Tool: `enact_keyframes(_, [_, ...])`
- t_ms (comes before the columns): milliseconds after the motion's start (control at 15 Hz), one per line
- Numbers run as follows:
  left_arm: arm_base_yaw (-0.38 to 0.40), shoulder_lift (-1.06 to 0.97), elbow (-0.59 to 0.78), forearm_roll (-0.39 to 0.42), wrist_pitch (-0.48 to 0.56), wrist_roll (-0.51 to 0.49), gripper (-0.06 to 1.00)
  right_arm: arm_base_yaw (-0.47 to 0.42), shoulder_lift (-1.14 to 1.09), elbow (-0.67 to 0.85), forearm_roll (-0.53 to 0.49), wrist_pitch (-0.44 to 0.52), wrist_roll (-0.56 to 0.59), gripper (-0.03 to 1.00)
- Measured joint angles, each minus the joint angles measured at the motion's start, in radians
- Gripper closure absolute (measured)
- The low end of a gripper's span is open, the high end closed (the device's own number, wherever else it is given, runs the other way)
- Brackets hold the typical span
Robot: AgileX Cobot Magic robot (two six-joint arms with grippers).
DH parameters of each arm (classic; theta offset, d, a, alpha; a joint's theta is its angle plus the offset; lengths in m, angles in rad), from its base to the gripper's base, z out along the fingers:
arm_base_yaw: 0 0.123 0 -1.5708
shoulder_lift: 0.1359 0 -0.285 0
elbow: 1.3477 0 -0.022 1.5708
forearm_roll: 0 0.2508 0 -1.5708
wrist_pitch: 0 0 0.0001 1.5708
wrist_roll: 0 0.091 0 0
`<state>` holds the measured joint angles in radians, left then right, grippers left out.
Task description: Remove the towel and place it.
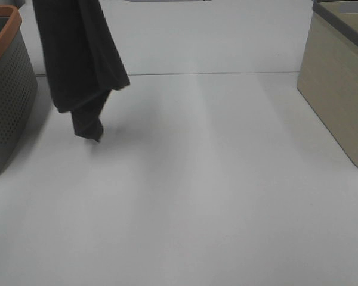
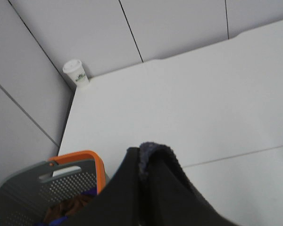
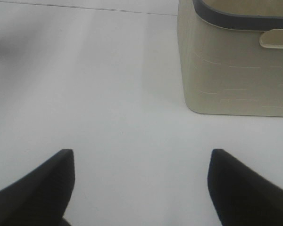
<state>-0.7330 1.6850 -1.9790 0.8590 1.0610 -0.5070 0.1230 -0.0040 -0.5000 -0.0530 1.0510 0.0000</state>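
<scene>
The dark towel hangs in the air at the upper left of the exterior high view. Its lowest tip dangles just above the white table, beside the grey basket. In the left wrist view the towel bunches up close to the camera and hides my left gripper's fingers, which hold it up. No white tag shows. My right gripper is open and empty above the bare table, near the beige bin. It is out of the exterior high view.
A grey perforated basket with an orange rim stands at the left edge, with clothes inside. A beige bin with a dark rim stands at the right. A paper cup sits at the table's far corner by the wall.
</scene>
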Motion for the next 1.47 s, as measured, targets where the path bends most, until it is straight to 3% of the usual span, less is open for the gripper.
enact_keyframes(67, [-0.036,0.069,0.000,-0.004,0.052,-0.017,0.94,0.000,0.000,0.000,0.005,0.000,0.000,0.20])
enact_keyframes(267, [-0.075,0.135,0.000,-0.022,0.072,-0.040,0.94,0.000,0.000,0.000,0.035,0.000,0.000,0.20])
enact_keyframes(467, [-0.086,0.161,0.000,-0.110,0.077,-0.047,0.94,0.000,0.060,-0.009,0.087,-0.011,-0.056,0.20])
enact_keyframes(600, [-0.088,0.172,0.000,-0.143,0.082,-0.048,0.94,0.000,0.174,-0.018,0.160,-0.089,-0.138,0.20])
enact_keyframes(667, [-0.089,0.182,0.000,-0.154,0.083,-0.048,0.94,0.000,0.301,-0.022,0.282,-0.217,-0.254,0.23])
enact_keyframes(933, [-0.089,0.186,0.000,-0.160,0.083,-0.024,0.94,0.000,0.578,-0.022,0.602,-0.363,-0.661,0.25])
enact_keyframes(1200, [-0.089,0.184,0.000,-0.186,0.082,0.173,0.94,0.000,0.836,-0.022,1.032,-0.461,-1.249,0.25])
enact_keyframes(1333, [-0.088,0.184,0.000,-0.252,0.071,0.296,0.94,0.000,0.952,-0.022,1.234,-0.464,-1.505,0.25])
enact_keyframes(1400, [-0.088,0.184,0.000,-0.272,0.069,0.324,0.94,0.000,0.982,-0.022,1.280,-0.464,-1.565,0.25])
enact_keyframes(1467, [-0.088,0.180,0.000,-0.351,0.047,0.400,0.94,0.000,1.088,-0.022,1.445,-0.469,-1.733,0.25])
